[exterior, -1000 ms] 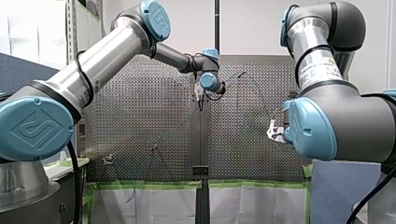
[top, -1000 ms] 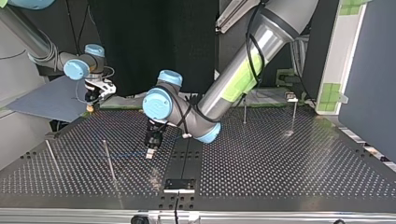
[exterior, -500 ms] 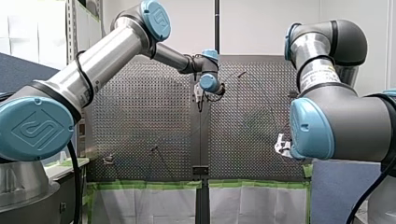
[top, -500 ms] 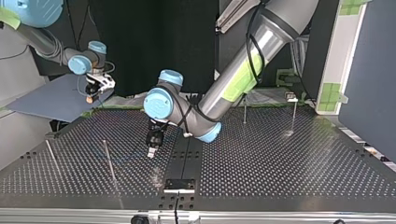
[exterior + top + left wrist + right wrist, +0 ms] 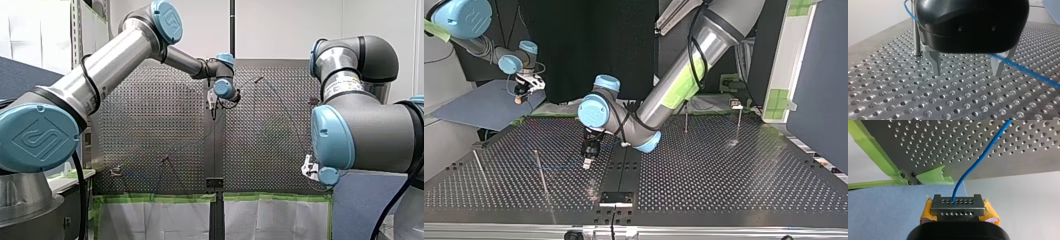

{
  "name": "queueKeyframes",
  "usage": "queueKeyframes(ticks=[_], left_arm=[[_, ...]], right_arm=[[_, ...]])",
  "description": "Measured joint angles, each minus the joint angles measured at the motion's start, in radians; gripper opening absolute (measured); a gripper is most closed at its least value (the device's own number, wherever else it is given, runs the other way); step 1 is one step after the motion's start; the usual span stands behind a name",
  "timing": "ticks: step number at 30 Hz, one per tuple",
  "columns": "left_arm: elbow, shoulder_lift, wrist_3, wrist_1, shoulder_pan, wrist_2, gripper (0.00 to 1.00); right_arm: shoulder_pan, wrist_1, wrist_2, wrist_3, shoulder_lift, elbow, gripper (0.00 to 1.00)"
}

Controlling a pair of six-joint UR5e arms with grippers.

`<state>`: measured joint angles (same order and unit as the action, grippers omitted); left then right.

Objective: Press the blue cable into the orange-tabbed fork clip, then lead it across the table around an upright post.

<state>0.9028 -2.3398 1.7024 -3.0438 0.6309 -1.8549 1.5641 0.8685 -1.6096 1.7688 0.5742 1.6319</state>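
**Cable routing: status and count**

Status. My right gripper (image 5: 957, 204), yellow-padded, has its fingers apart around the metal fork clip, with the thin blue cable (image 5: 975, 162) at it. The strand leaves the clip and runs up over the perforated metal table (image 5: 1023, 150). This gripper hangs beyond the table's edge, above a blue board (image 5: 885, 207) and near strips of green tape (image 5: 873, 152).

My left gripper (image 5: 966, 74), black with two bare metal fingers (image 5: 935, 63), stands released, tips close to the plate. The cable passes under its body and by one finger, then trails away across the holes. Nothing is gripped there.

Beside the other finger a slim upright metal post (image 5: 915, 32) rises from the plate, and the cable crosses it high up. Whether it goes round the post or merely passes it: cannot tell.

Progress (judgement). The orange-tabbed fork clip shows at my right gripper with the cable at it, but seating is unconfirmed. The cable lies across the table and reaches a post, so the lead-across looks well along. Left to do or check: the wrap at the post, cable tension, and release by the right gripper.

Count.
- Arms: 2
- Grippers: 2
- Blue cable: 1
- Upright posts: 4 in the top view, two at its left and two toward its right
- Clips: 1 seen
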Motion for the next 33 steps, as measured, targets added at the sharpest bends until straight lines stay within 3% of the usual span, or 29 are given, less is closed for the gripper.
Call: queueKeyframes(ticks=[18,27,33], left_arm=[[0.000,0.000,0.007,-0.007,0.000,0.000,1.00],[0.000,0.000,0.070,-0.066,0.006,-0.006,1.00],[0.000,0.000,0.111,-0.102,0.006,-0.043,1.00]], right_arm=[[-0.023,0.015,0.027,0.004,-0.050,-0.021,0.00],[-0.023,0.052,0.076,-0.007,-0.051,-0.022,0.00],[-0.023,0.062,0.085,-0.004,-0.051,-0.022,0.00]])
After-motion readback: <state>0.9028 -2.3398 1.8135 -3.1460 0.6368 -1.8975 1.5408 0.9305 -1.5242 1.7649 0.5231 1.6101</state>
